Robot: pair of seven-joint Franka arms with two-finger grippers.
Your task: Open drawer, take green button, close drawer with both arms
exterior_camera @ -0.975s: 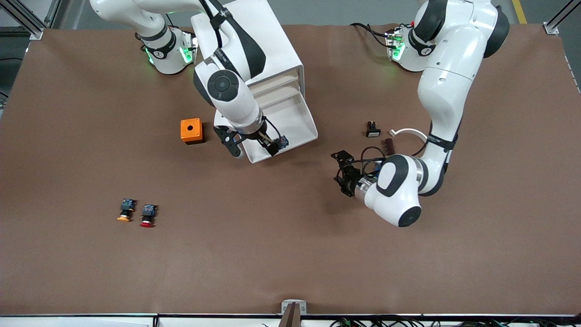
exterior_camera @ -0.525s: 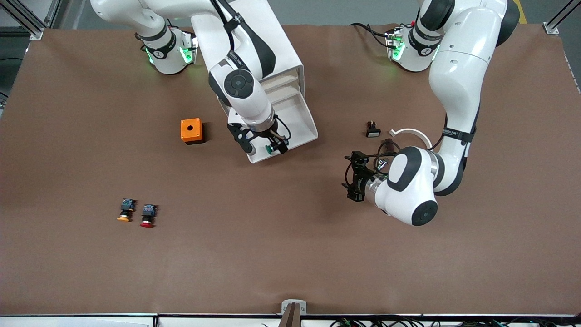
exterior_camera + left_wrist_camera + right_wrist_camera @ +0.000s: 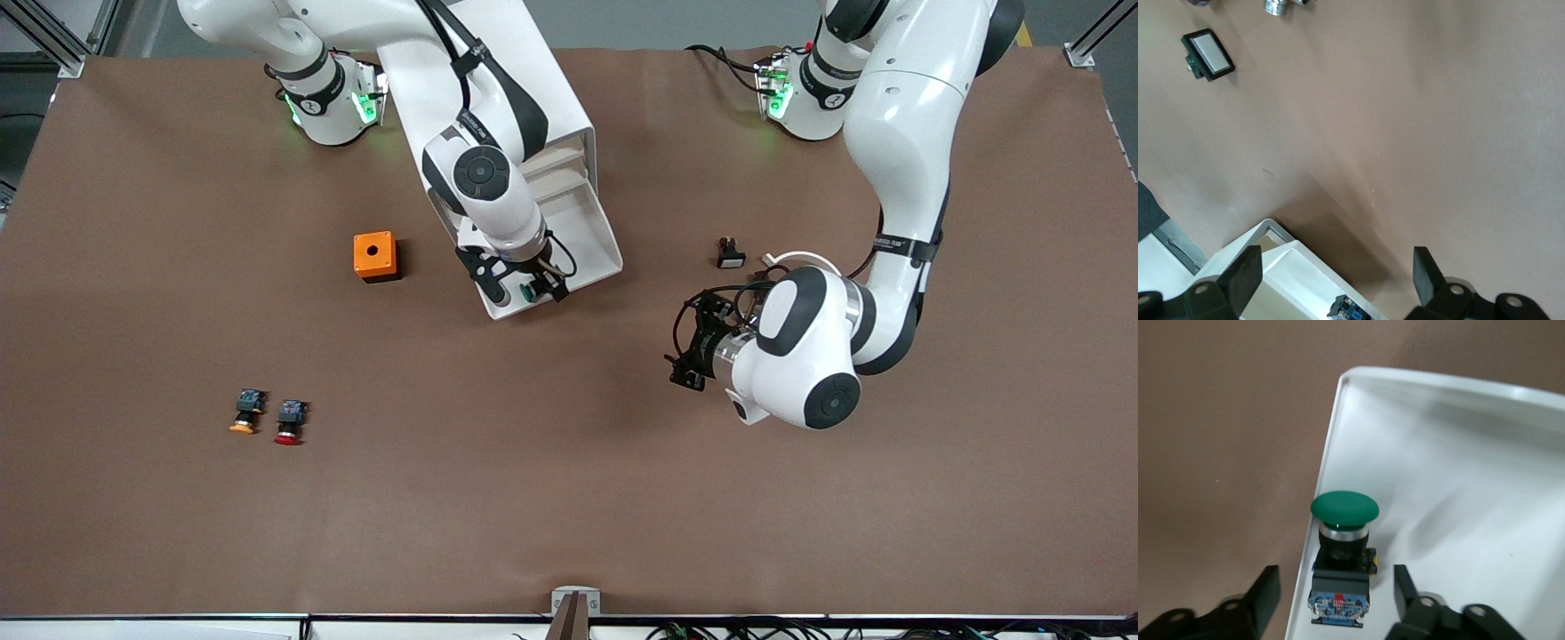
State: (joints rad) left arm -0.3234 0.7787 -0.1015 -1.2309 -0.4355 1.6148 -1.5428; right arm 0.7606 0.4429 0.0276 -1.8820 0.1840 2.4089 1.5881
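Two arms are over the brown table (image 3: 569, 498), and only one is busy at the cabinet (image 3: 542, 107). From where I stand, the right gripper (image 3: 524, 286) hangs over the front corner of the pulled-out drawer (image 3: 587, 240), fingers pointing down. Its fingers (image 3: 1265, 590) stand on either side of the button (image 3: 1343, 553), partly closed in, yet a gap shows on each side, so nothing is gripped. That green-capped button lies in the drawer right between them, close to the tray's wall.

Away toward its own end of the table, the left gripper (image 3: 689, 351) hovers over bare tabletop with its fingers (image 3: 1238, 283) spread wide and empty. A small black switch (image 3: 730, 254) lies on the table near that arm's wrist.

Beside the right gripper, toward the right arm's end, sits an orange box (image 3: 375, 256). Nearer the front camera than it, well apart, lie an orange-capped button (image 3: 246, 412) and a red-capped button (image 3: 289, 421) side by side.
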